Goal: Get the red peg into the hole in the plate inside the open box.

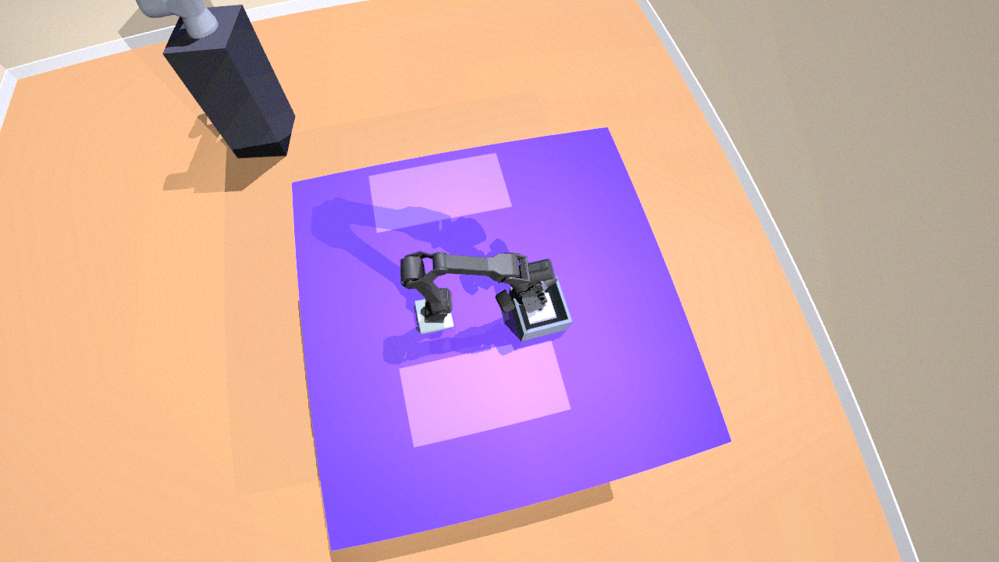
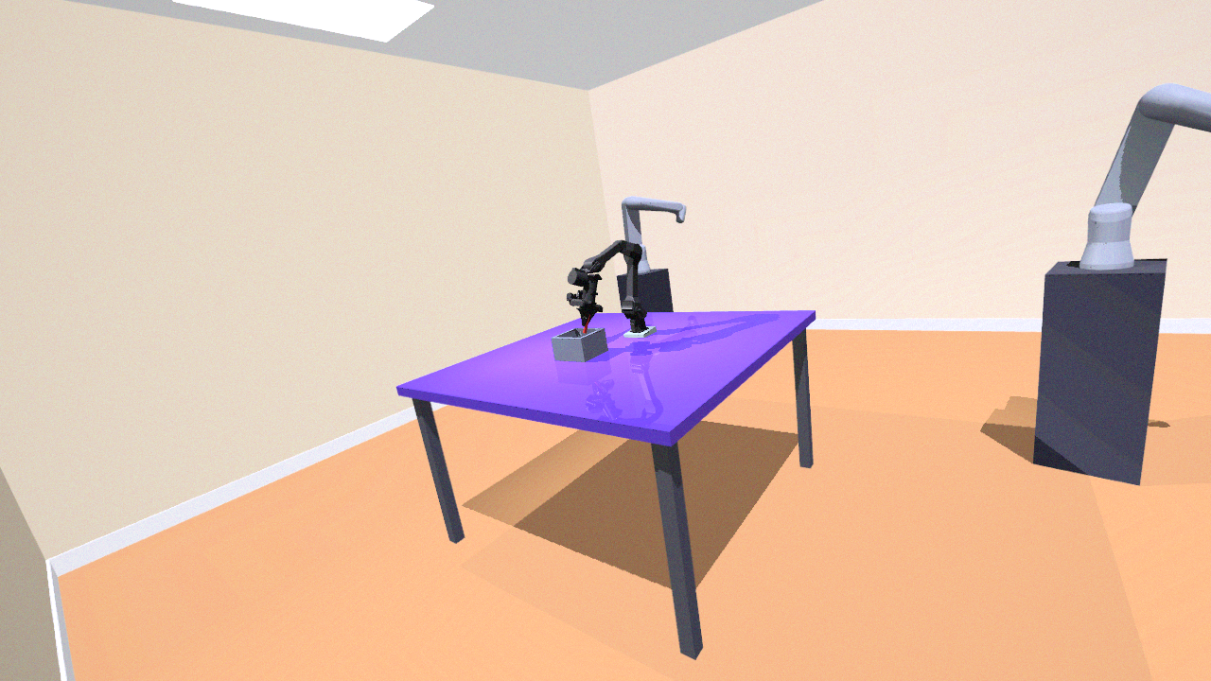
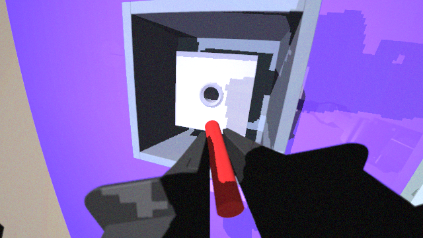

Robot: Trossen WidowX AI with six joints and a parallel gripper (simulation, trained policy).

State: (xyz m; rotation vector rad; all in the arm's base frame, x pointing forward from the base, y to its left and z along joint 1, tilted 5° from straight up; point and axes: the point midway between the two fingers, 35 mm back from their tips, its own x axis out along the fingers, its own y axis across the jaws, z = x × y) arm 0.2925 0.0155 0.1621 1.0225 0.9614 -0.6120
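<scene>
Red peg [image 2: 586, 325] [image 3: 221, 158] clamped between fingers [image 2: 585, 318], raised over near side of grey box [image 1: 546, 330] [image 2: 579, 347] [image 3: 128, 82]. In wrist view, lower tip just short of hole [image 3: 211, 94], hole at twelve o'clock; long axis leaning, top end towards six. Likely next: shift twelve-ward, straighten, lower.

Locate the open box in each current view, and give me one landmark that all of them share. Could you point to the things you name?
Top: the box [image 1: 546, 333] [image 2: 579, 348] [image 3: 127, 79] sits right of centre on the purple table [image 1: 649, 391] [image 2: 508, 397] [image 3: 82, 82], partly under the gripper [image 1: 536, 304] [image 2: 586, 320] [image 3: 215, 135].
Exterior: just left of centre, on the table.
Wrist: upper middle, beyond the gripper's fingertips.
Shared landmark: the purple table.
</scene>
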